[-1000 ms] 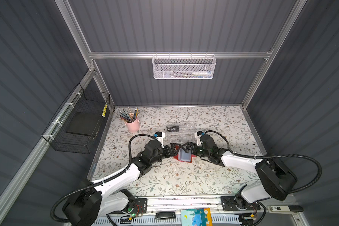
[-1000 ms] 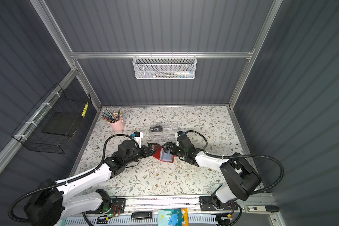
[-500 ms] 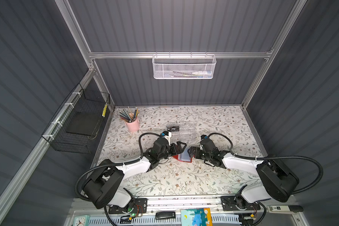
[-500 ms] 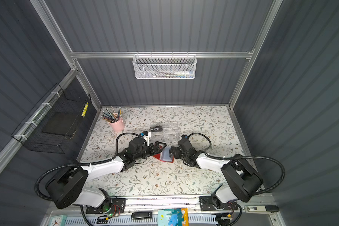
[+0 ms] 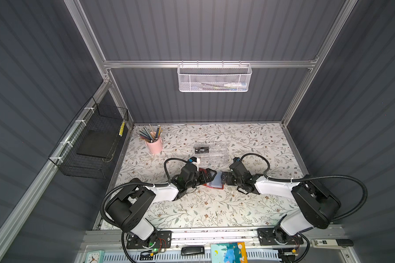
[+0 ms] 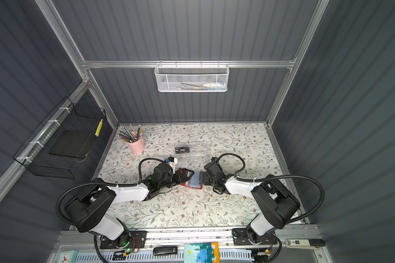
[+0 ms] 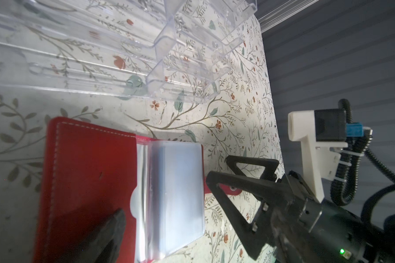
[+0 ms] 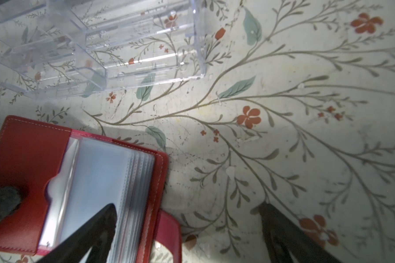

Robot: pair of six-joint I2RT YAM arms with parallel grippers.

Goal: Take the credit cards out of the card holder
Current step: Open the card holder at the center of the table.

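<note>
Card holder (image 5: 216, 181) open; clear box (image 5: 214, 154) near its far edge.

Lettering: white "Vip" on the black card (image 5: 201, 149), the only word that reads clearly.
Where it stands: the card lies face up in a far-left compartment of the clear box (image 5: 217, 156) on the table (image 5: 249, 141).
Views: the word is legible in both top views, and is also seen at (image 6: 182, 150).
White tag: on the black bar (image 5: 321, 242) at the front rail, with dark print too small to read.
Clock: the clock (image 5: 93, 257) has a dial whose numerals are too small to read.
</note>
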